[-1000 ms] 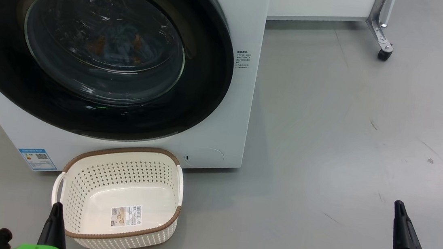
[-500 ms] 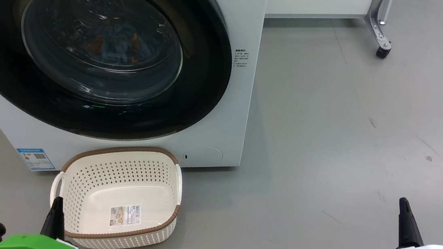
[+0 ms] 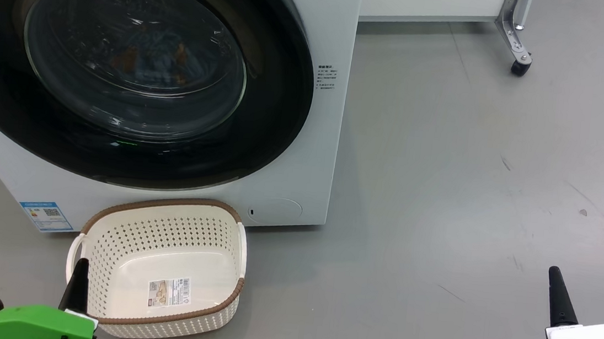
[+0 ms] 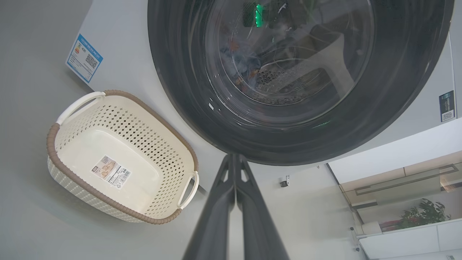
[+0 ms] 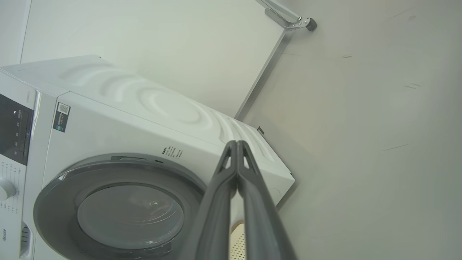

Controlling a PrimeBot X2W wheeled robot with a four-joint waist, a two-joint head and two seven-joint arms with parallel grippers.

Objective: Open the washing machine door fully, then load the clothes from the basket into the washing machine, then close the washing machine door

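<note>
Washing machine [image 3: 333, 28] stood on the grey floor [image 3: 445, 178], taking the upper left of the head view. Washing machine door [image 3: 275, 133] was shut flat against the front, its black rim unbroken all round. Clothes [image 3: 149, 55] lay inside the drum: blue fabric with orange-brown patches, dim behind the glass bowl. The left wrist view showed the same bundle against the perforated steel.

Basket [image 3: 174, 233] sat on the floor just in front of the machine's lower edge, below the door and near the blue label [image 3: 46, 215]. It was upright, and its bottom label [image 3: 170, 293] showed in full.

Left gripper [image 3: 83, 267] was at the lower left, its tip over the basket's near-left corner in the head view. Whether it touched the rim could not be told. Jaws were pressed fully together, holding nothing.

Right gripper [image 3: 557, 282] was at the lower right, over open floor and well apart from machine and basket. Jaws were likewise closed tight, with nothing between them.

A caster [image 3: 519, 67] on a metal leg stood on the floor far right of the machine.
</note>
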